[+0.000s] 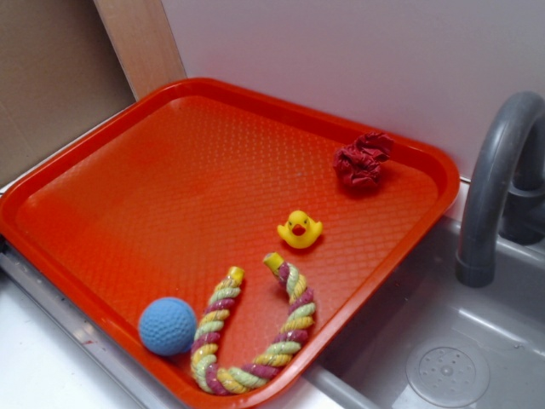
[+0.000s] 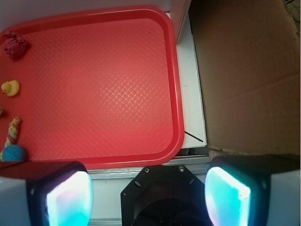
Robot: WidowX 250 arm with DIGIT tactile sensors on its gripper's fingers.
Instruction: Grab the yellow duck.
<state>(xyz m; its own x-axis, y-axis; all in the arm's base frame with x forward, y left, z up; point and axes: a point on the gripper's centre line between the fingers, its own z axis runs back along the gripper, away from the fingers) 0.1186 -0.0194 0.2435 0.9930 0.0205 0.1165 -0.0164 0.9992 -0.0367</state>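
Note:
The yellow duck [image 1: 299,229] stands upright on the red tray [image 1: 170,162], right of the tray's middle, orange beak facing the camera. In the wrist view the duck [image 2: 10,87] shows small at the far left edge of the tray [image 2: 103,84]. My gripper [image 2: 148,193] is open and empty, its two glowing pads wide apart at the bottom of the wrist view. It is high above the tray's edge, far from the duck. The gripper is out of the exterior view.
A blue ball [image 1: 168,325] and a yellow-tipped braided rope [image 1: 255,341] lie at the tray's front corner. A crumpled red cloth [image 1: 362,159] lies at the back right. A grey sink with a faucet [image 1: 494,187] is on the right. Cardboard [image 2: 249,75] flanks the tray.

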